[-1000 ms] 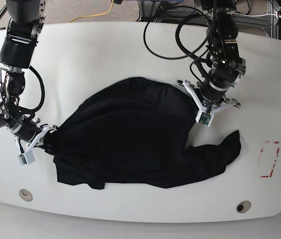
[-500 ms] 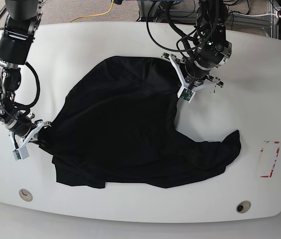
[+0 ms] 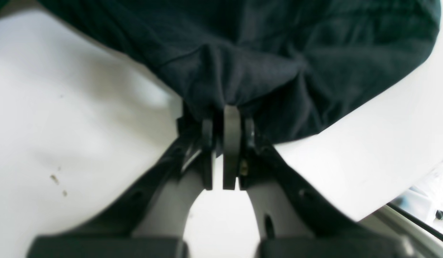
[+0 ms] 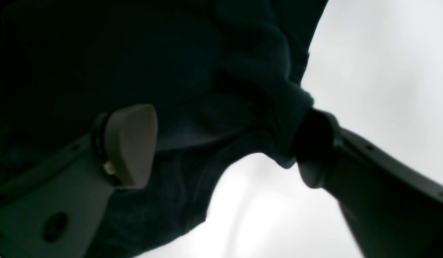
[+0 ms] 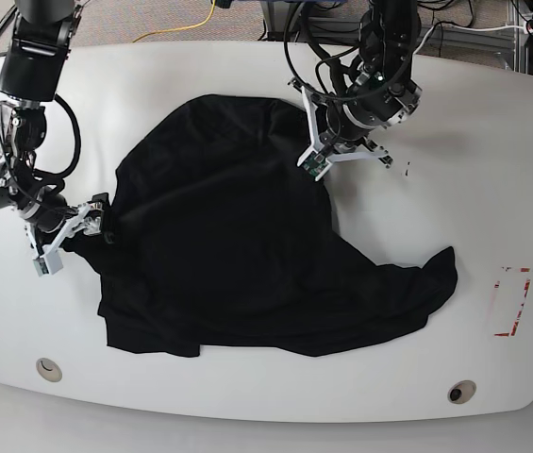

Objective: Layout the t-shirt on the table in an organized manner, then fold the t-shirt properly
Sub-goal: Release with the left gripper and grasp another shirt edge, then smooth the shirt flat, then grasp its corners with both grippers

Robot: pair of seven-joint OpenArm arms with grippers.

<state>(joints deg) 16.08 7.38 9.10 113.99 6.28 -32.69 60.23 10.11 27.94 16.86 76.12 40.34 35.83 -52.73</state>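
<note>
One t-shirt (image 5: 228,236) edge pinched in left hand (image 3: 225,125)

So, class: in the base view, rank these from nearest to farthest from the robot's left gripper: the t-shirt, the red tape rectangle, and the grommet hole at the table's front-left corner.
1. t-shirt: pinched in the left gripper, at its far edge.
2. red tape rectangle: right side of the table.
3. front-left grommet hole: opposite corner, nearer the right gripper.
</note>
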